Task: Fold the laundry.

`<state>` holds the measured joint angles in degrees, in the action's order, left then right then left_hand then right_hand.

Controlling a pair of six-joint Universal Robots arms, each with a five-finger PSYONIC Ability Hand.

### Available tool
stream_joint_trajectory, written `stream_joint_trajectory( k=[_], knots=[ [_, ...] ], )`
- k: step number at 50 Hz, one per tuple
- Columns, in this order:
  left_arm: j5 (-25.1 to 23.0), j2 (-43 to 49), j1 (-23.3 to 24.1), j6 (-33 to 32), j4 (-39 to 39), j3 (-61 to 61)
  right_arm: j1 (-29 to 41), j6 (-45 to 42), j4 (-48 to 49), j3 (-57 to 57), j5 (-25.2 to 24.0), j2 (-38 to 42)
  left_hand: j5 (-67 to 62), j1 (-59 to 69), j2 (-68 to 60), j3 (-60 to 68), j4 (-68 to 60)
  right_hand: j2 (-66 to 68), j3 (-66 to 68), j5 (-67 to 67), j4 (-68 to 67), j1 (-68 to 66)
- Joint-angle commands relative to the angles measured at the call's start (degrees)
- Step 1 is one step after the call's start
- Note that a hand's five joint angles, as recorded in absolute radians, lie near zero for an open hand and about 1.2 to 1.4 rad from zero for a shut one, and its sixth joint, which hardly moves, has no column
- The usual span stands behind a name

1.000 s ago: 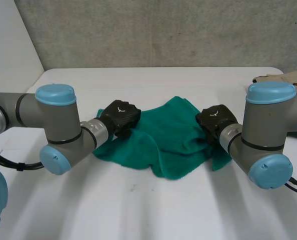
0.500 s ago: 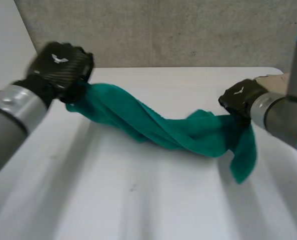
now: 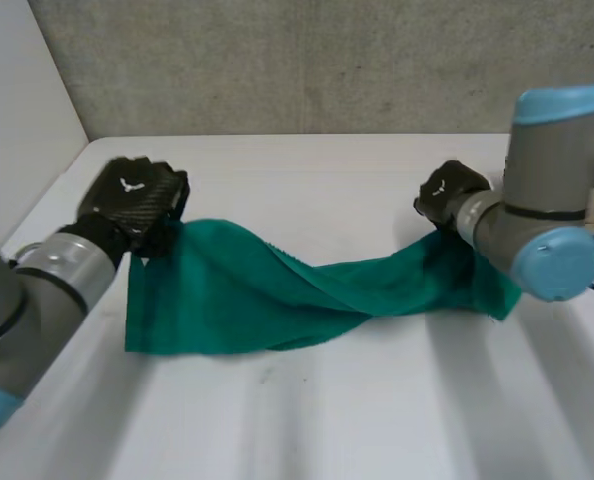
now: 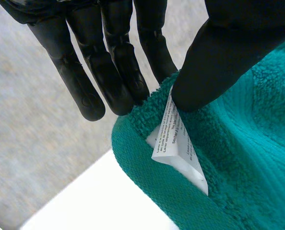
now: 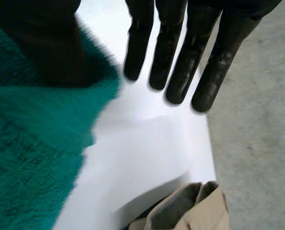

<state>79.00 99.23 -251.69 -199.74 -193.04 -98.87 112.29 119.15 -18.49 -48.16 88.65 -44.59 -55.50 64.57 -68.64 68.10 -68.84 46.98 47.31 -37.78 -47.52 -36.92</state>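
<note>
The green towel [image 3: 267, 290] hangs twisted between both hands, sagging toward the white surface [image 3: 307, 420]. The left hand [image 3: 132, 205] pinches a corner beside the label [image 4: 173, 139]. The right hand [image 3: 445, 192] is open by the opposite end. This looks like the spreading step, and the next move probably calls for untwisting the towel and laying it flat.

A green towel [image 5: 32, 153] is being shown with its edge by the thumb [image 5: 41, 43] of the right hand [image 5: 195, 43]. The fingers [image 5: 219, 67] are being held straight and slightly spread, and are being stretched past the towel's edge over the white table [image 5: 147, 158]. A beige cloth [image 5: 190, 211] is being shown at the table's edge, apart from the towel. A grey surface [image 5: 257, 134] is being shown beyond that edge.
</note>
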Motion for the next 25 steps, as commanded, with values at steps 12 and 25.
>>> stream_joint_trajectory(
  k=[12, 25],
  knots=[
    [4.2, 7.1, 0.0, 0.5, -0.3, 6.3, -5.6, 32.0, 7.9, -19.0, -2.3, -18.0, -14.5, 15.4, -11.4, 11.9, -11.2, -37.0, -37.3, 37.8, 37.5, 26.9],
    [4.2, 7.0, 0.1, 0.7, -0.3, 5.6, -8.9, 19.6, 13.8, -38.0, -11.3, -23.4, -14.5, 15.4, -11.4, 11.9, -11.2, -37.0, -37.3, 37.8, 37.5, 26.9]
  ],
)
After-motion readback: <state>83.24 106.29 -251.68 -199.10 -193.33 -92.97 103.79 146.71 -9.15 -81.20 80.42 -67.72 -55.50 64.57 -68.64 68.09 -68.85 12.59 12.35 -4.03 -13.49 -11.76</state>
